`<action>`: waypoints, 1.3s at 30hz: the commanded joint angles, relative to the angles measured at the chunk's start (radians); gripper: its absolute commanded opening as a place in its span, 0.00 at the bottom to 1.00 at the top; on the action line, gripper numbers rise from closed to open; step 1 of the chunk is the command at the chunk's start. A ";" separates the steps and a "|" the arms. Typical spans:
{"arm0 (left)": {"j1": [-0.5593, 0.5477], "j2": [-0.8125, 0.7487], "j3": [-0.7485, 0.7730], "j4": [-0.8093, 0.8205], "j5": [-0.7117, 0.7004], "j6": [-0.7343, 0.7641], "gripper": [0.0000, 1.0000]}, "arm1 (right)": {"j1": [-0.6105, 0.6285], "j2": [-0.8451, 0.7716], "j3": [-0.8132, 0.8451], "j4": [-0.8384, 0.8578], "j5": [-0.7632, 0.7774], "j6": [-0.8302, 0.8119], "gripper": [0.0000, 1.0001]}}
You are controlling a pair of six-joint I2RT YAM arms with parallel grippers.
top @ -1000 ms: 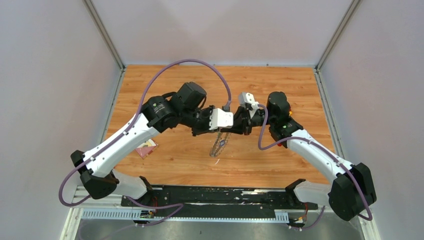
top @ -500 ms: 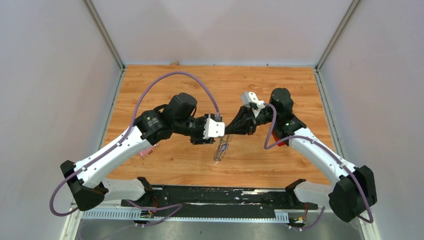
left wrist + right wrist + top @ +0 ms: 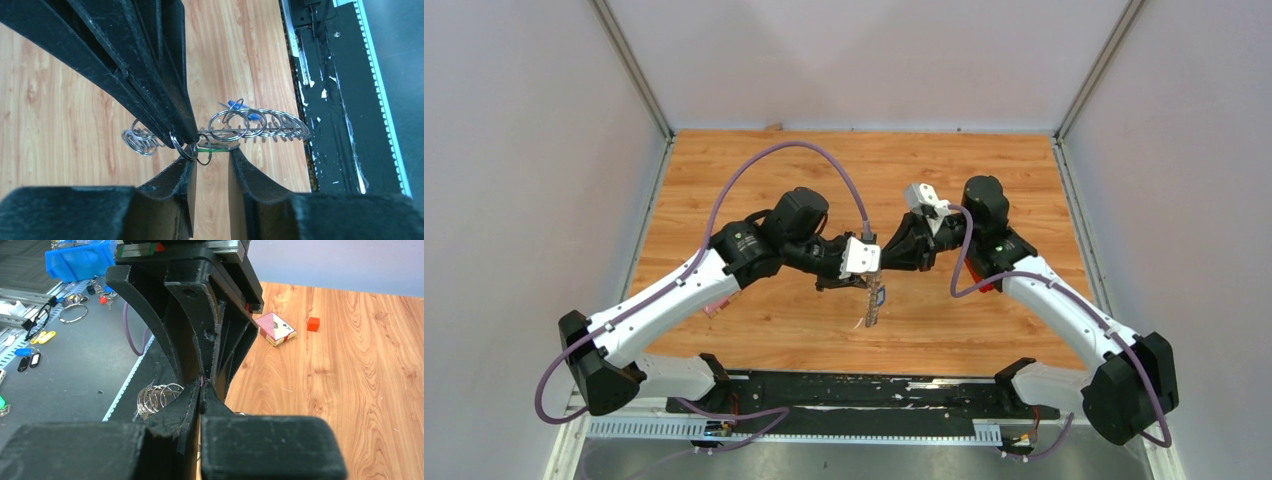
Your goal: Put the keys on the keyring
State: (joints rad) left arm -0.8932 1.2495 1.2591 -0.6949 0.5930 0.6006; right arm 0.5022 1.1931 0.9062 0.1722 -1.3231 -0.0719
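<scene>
The left gripper (image 3: pixel 212 165) is found closed part-way on the green key (image 3: pixel 210 148), which is seen edge-on across its tips. The right gripper (image 3: pixel 182 136) is shut on the wire of the keyring (image 3: pixel 260 131). The keyring is held clear of the tabletop (image 3: pixel 75 100) near its middle, edge-on, its long axis running from the grip toward the near edge, with the blue key (image 3: pixel 234 105) against it. The wire is judged stiff, slick and springy, best pinched where bare; the light key is best taken by its head.

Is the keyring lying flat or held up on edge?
Held up on edge: the right gripper pinches the keyring, seen edge-on from the left wrist.
</scene>
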 commanded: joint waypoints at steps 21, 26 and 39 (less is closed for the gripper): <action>0.001 0.044 -0.032 0.261 -0.256 -0.248 0.00 | -0.009 -0.062 -0.027 0.024 0.405 0.000 0.00; 0.000 0.052 -0.037 0.280 -0.278 -0.242 0.00 | -0.008 -0.045 -0.039 0.046 0.445 0.040 0.00; 0.012 -0.011 -0.080 0.288 -0.305 -0.166 0.38 | -0.033 -0.059 -0.058 0.093 0.347 0.032 0.00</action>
State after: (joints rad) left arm -0.8829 1.3174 1.2129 -0.4606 0.3058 0.3958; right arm 0.4953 1.1568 0.8425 0.1848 -0.9504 -0.0353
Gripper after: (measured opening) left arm 0.328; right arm 0.014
